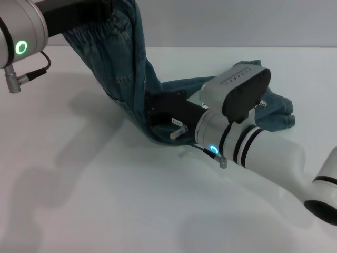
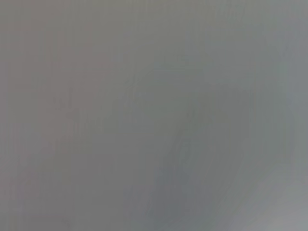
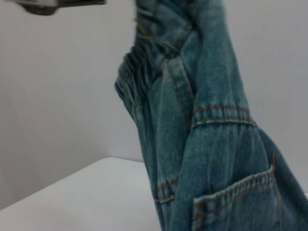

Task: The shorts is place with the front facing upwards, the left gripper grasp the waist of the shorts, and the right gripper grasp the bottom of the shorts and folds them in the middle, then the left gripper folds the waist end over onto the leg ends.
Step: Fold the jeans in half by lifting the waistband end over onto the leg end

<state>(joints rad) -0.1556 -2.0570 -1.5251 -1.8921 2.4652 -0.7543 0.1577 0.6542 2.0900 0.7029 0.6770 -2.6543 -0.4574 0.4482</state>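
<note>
Blue denim shorts (image 1: 126, 68) stretch from the table up to the top left. The elastic waist hangs in the air from my left gripper (image 1: 84, 16), which is shut on it. The leg ends (image 1: 276, 110) lie bunched on the white table behind my right arm. My right gripper (image 1: 154, 113) is a little above the table, pushed against the lower fold of the denim, and its tip is hidden by the cloth. In the right wrist view the shorts (image 3: 202, 134) hang close up, with the gathered waistband (image 3: 139, 72) high and a pocket seam low. The left wrist view is an even grey blur.
The white table (image 1: 105, 200) spreads out in front and to the left of the shorts. My right forearm (image 1: 274, 158) crosses the table's right side.
</note>
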